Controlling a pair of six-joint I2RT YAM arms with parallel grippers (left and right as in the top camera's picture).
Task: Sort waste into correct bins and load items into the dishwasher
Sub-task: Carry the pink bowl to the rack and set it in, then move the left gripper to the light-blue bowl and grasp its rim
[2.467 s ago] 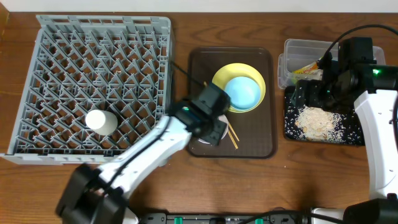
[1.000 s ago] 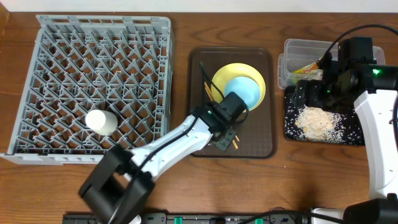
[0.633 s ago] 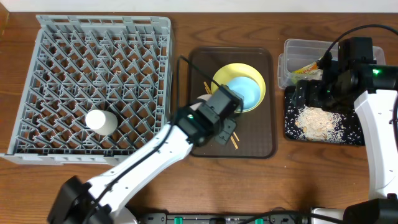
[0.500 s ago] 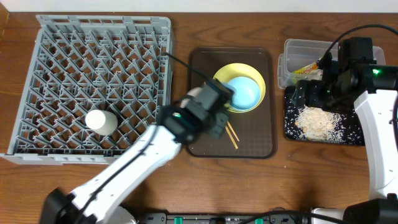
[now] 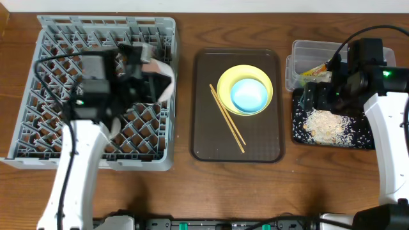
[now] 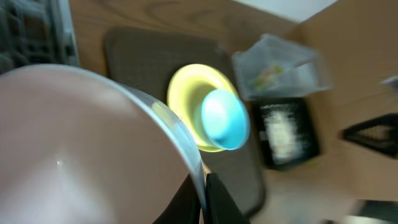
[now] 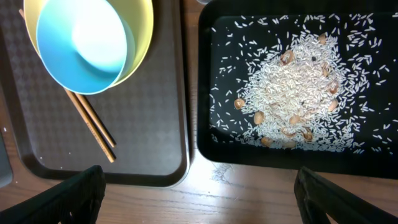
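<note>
Overhead, left pincer (image 5: 147, 78) pinches pink bowl (image 5: 165, 80) over rack (image 5: 64, 38); wrist view shows its inside.

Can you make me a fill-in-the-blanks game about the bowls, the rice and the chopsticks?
1. The light blue bowl sits in the ____ plate.
2. The rice scraps lie in the ____ bin.
3. The two chopsticks lie on the ____ serving tray.
4. The pinkish-white bowl is held by the ____ gripper.
Missing words: yellow, black, brown, left.
</note>
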